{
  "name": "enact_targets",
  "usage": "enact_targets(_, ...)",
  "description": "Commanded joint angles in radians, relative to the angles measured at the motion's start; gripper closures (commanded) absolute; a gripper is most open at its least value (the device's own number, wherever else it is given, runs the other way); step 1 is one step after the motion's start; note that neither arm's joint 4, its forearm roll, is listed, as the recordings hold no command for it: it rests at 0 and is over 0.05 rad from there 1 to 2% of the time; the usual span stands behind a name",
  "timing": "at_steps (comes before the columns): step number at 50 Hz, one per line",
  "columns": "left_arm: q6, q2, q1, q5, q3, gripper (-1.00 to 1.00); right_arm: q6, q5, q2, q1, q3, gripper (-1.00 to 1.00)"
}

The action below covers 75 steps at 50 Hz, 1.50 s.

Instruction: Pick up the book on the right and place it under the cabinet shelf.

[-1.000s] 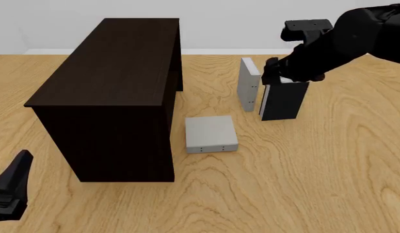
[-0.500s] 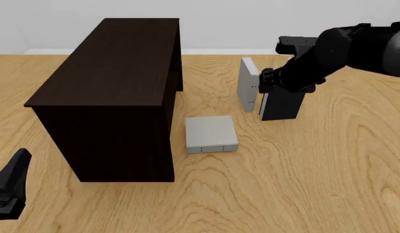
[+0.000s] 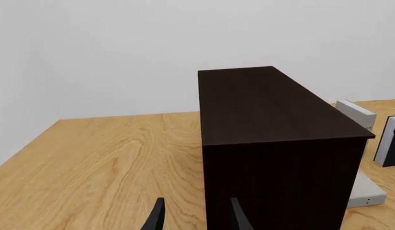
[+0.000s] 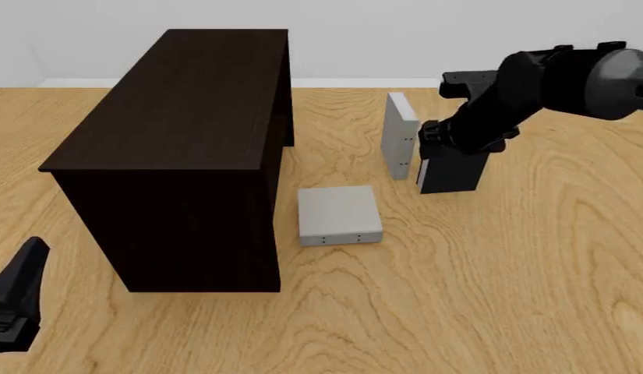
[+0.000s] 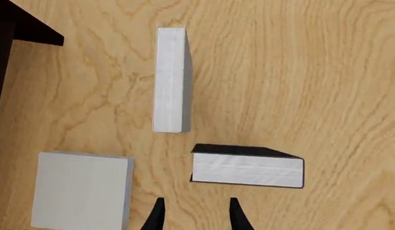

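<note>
The book [image 4: 400, 136] is the light grey one standing on edge right of the cabinet shelf [image 4: 186, 117], small dark dots on its near edge. From above it shows as a narrow grey strip, the book [image 5: 170, 79]. My right gripper [image 5: 196, 200] is open and empty, high above the books. In the front view the right gripper [image 4: 433, 139] is largely hidden by its own arm, over the gap between the book and a black book. My left gripper [image 3: 197, 200] is open and empty, low at the near left, facing the cabinet shelf [image 3: 267, 110].
A black-covered book [image 4: 454, 167] with white pages stands just right of the book. Another light grey book [image 4: 340, 214] lies flat in front of the cabinet's right side. The left gripper [image 4: 28, 261] sits at the table's near left corner.
The right arm has swung left and dropped lower over the standing books. The left arm and all three books have stayed put.
</note>
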<state>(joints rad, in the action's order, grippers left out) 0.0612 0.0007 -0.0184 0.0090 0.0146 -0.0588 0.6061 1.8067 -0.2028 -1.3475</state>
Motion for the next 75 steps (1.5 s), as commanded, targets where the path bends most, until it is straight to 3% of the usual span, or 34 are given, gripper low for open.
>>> enact_targets(1,0.001,0.000,-0.001,-0.003,-0.002,-1.00,0.021,0.022,0.045,0.000,-0.033,-1.00)
enact_targets(38,-0.002,0.000,0.000,-0.009,-0.003,-1.00,-0.069,-0.091,0.148,-0.082,0.032,-1.00)
enact_targets(75,-0.008,0.000,-0.002,-0.013,-0.001,-1.00,-0.084,-0.141,0.231,-0.098,0.040,-1.00)
